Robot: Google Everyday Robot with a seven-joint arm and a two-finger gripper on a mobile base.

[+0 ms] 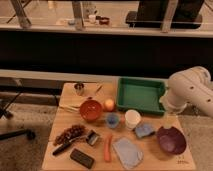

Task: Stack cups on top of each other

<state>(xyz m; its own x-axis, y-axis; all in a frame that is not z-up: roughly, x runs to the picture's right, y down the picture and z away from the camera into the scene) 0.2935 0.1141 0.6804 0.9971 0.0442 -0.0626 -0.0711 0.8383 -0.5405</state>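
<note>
The gripper is out of sight, with only its white arm (pixel 192 91) showing over the table's (pixel 60 131) right edge. Its jaws are spread wide. Left of the arm, mid-table, the blue cup (pixel 113 120) and white cup (pixel 132 119) stand upright side by side, not stacked, just on the near side of the green tray (pixel 141 95).

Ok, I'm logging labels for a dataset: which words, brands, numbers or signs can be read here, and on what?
Small dark marking at the front right corner of the light wooden table: too blurred to read.
Small light-blue plastic cup, white round cup, green plastic tray: no text visible.
Gripper: out of view; only the white robot arm shows, at the table's right edge.
</note>
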